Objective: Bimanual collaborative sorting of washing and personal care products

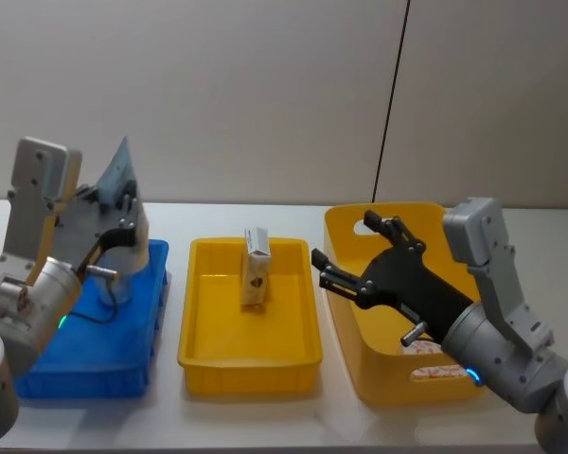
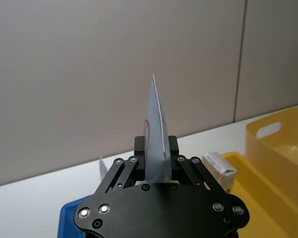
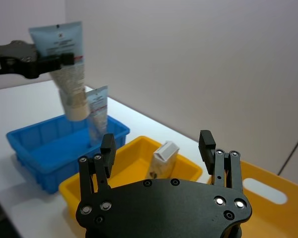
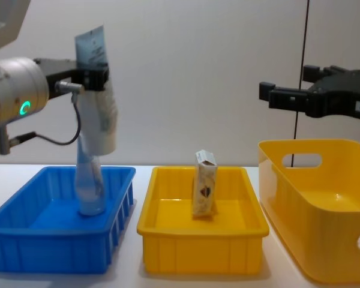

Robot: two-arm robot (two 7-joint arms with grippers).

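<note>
Chest view: left gripper (image 4: 95, 78) is clamped on the held pouch (image 4: 102, 123) near its flat crimped top, so the heavier cap end hangs down over the blue bin (image 4: 24, 240). The seam gives the pads two flat faces, which is probably why it's gripped there. The pouch hangs slightly tilted.

A second pouch (image 4: 90, 183) stands cap-down in the same bin, right under the held one. Can't tell if the two touch.

My read: blue bin is the pouch bin, this is the carry step just after the pick, and release is not yet done. The risk is that coming straight down lands on the second pouch and tips it. It likely needs a sideways move over to the yellow tray first.

The carton (image 4: 204, 183) stands upright mid yellow tray (image 4: 198, 246), alone.

Right gripper (image 1: 343, 248) has its fingers wide apart and holds nothing. It hovers high over the left edge of the deep yellow bin (image 1: 398, 392), tips pointing toward the tray. It looks staged for the carton while staying clear of the left arm's drop zone.
</note>
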